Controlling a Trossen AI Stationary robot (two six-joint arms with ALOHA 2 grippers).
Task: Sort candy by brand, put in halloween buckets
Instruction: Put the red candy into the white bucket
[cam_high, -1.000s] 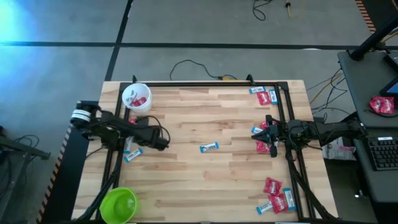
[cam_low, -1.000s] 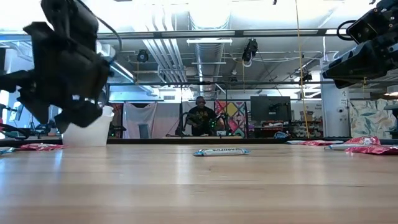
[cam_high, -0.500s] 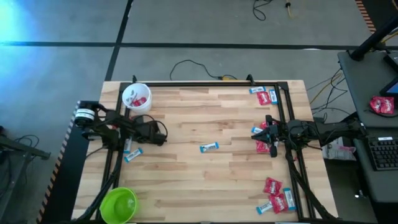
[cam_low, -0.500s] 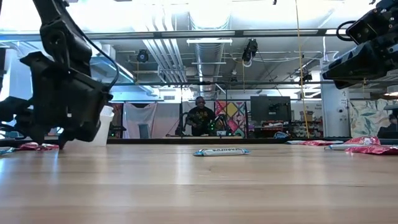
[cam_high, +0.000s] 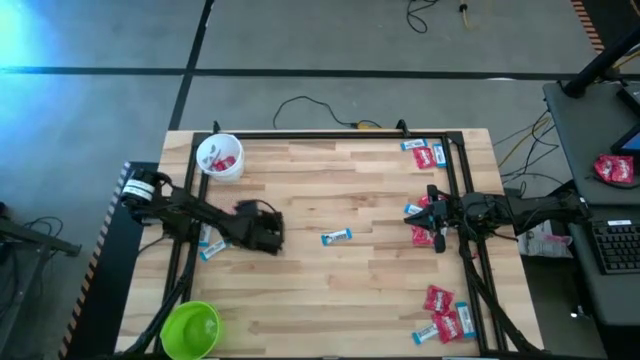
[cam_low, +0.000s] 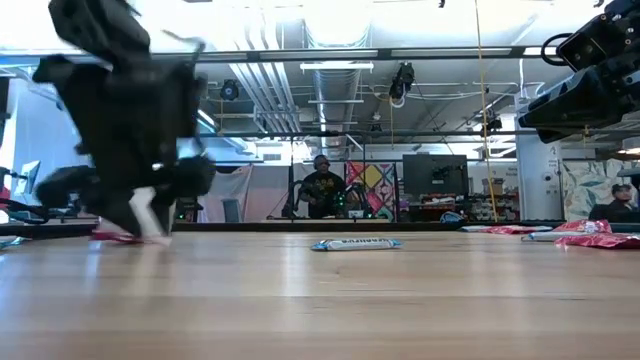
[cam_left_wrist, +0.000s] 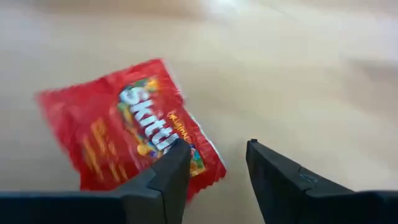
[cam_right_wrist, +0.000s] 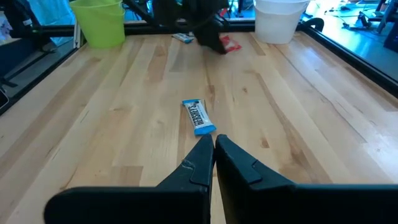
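Note:
A red candy packet (cam_left_wrist: 134, 134) lies flat on the wood at the table's left. My left gripper (cam_left_wrist: 217, 155) is open just above it, slanting down, with one finger in front of the packet's near corner and the other over bare wood. In the right wrist view the packet (cam_right_wrist: 230, 43) shows beside that gripper (cam_right_wrist: 208, 28). The white bucket (cam_high: 219, 157) holds red candy at the far left corner. The green bucket (cam_high: 191, 328) stands at the near left corner. My right gripper (cam_right_wrist: 214, 146) is shut, raised at the right edge. My left gripper has one finger (cam_left_wrist: 168, 174) over the red packet's near corner (cam_left_wrist: 208, 168), coming slantwise from above. Whether it touches the packet I cannot tell. The packet lies flat on the table.
One blue and white candy (cam_high: 337, 237) lies at the table's middle, and two more (cam_high: 212, 248) lie under the left arm. Mixed red and blue candy sits along the right edge: far (cam_high: 425, 153), middle (cam_high: 425, 225) and near (cam_high: 445, 315). A person stands in the room beyond (cam_low: 322, 190).
My left gripper has drawn back a little, then swung toward the table's middle and sunk close to the wood. Its fingers have tipped steeply downward. The right arm has kept still.

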